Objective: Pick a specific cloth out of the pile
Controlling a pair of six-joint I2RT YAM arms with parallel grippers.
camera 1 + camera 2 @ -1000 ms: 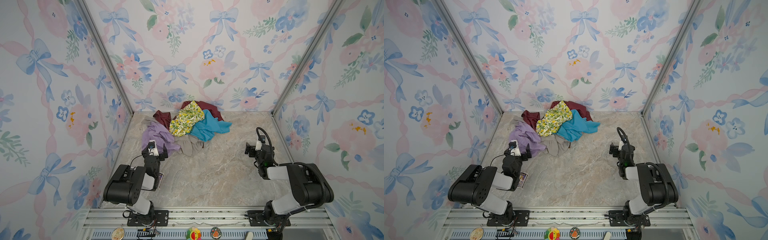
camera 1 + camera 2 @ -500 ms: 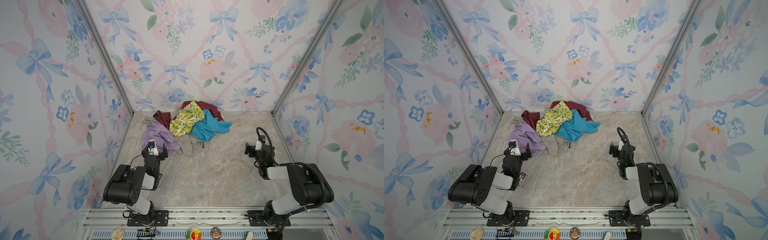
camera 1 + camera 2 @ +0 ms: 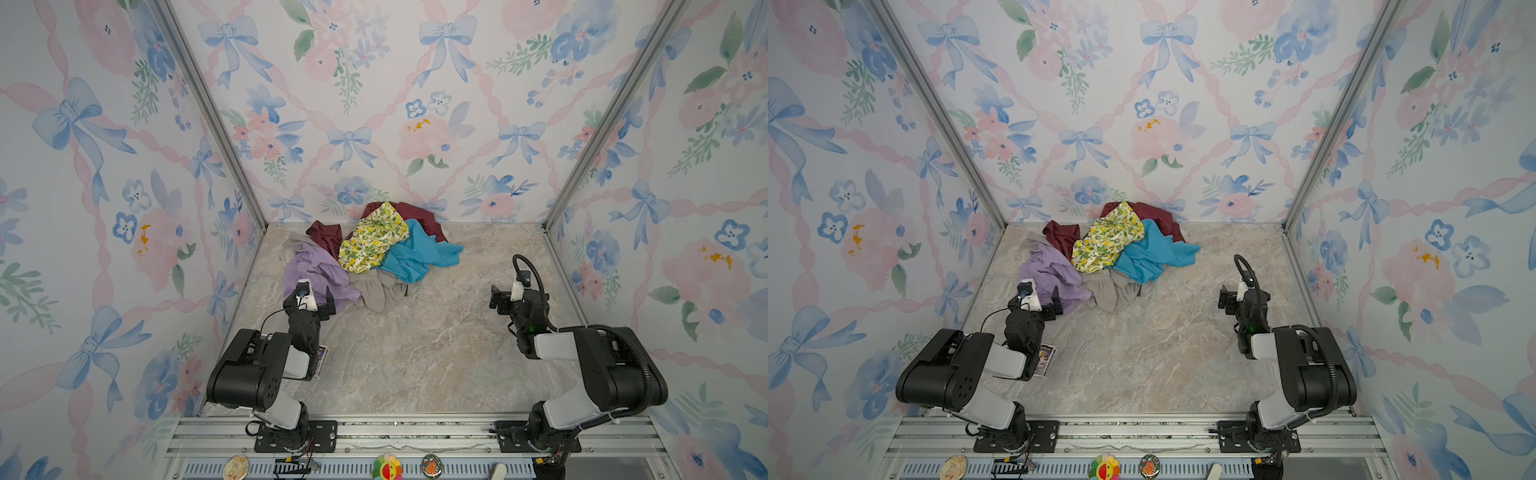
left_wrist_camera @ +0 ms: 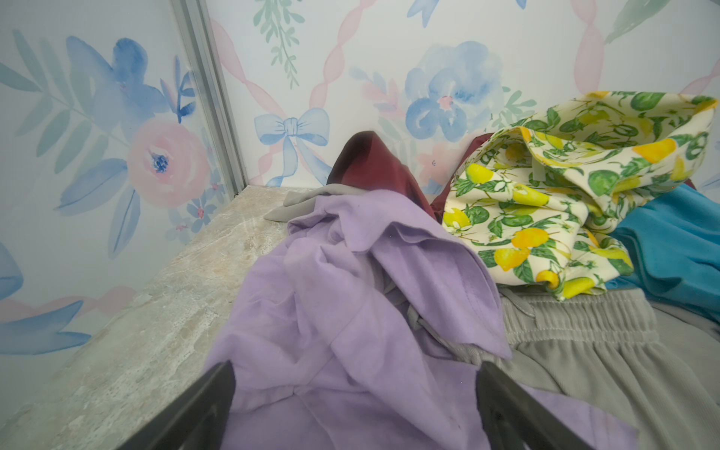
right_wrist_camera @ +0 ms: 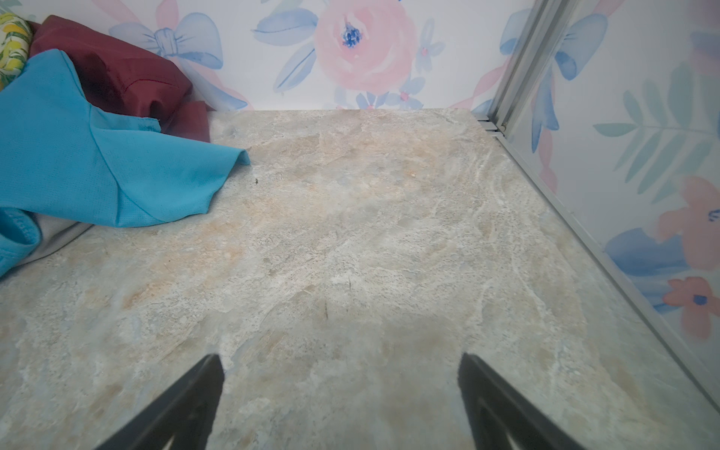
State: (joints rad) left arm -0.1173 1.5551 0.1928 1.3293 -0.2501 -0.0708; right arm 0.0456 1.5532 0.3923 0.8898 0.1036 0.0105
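Your left claw [image 4: 354, 365] is spread wide and holds nothing. It sits at the near edge of the pile [image 3: 374, 266], with folds of the lilac cloth [image 4: 350, 292] lying between its fingers and straight ahead of it. You cannot tell from these views whether the fingers touch that fabric.

The maroon cloth [image 4: 370, 163] you want is at the far side of the pile, against the back wall [image 3: 374, 124]. One fold of it rises straight ahead of your left claw, behind the lilac cloth and a strip of the grey cloth [image 4: 584, 350]. The rest runs off to the right, behind the lemon-print cloth [image 4: 545, 195], which lies over it, and behind the teal cloth [image 4: 682, 241].

Your right claw [image 5: 341, 356] is also spread wide and empty, over the bare surface [image 5: 370, 233], well apart from the pile. Ahead of it and to its left, the teal cloth overlaps the maroon, which shows behind it by the wall.

A small printed card [image 3: 1045, 358] lies on the surface behind your left claw, partly under that arm.
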